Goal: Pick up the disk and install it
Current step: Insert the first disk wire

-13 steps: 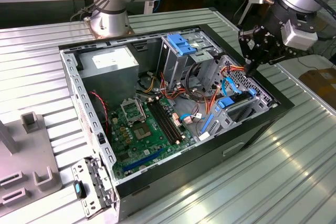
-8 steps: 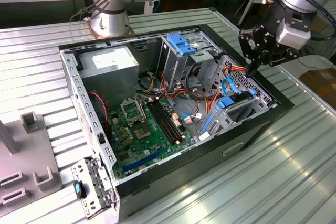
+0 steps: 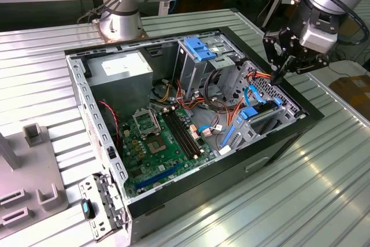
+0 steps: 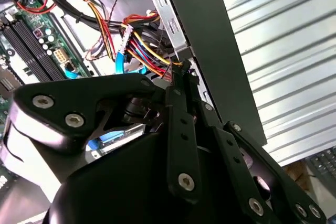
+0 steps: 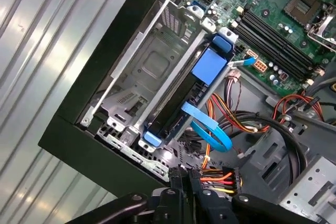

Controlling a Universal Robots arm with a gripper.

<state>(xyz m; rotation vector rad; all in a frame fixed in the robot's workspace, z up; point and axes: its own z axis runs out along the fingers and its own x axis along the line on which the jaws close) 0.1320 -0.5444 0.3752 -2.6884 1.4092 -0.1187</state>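
At upper right of the exterior view: tool point(image 3: 278, 77) hangs over the far right edge of the open computer case point(image 3: 272, 154), tips near the orange-and-yellow wire bundle point(image 3: 261, 75).
Tool state: fingers look drawn together to a narrow point in the exterior view; wires pinched between them. Judged closed on the wires, though both wrist views hide the tips behind the linkage.
Disk location: disk point(image 3: 261, 114) sits in the drive bay point(image 5: 152, 72) at the case's right side, centre right of the exterior view, blue rails at its ends.
Disk, first wrist view: disk point(image 5: 181, 95) near centre frame, on edge in the bay.
Key relation: disk lies below the tool, toward frame bottom-left in the exterior view; long axis runs toward the case's right wall.
Nearby: thin blue cable point(image 5: 207, 124) loops just beside the disk, toward the tool.
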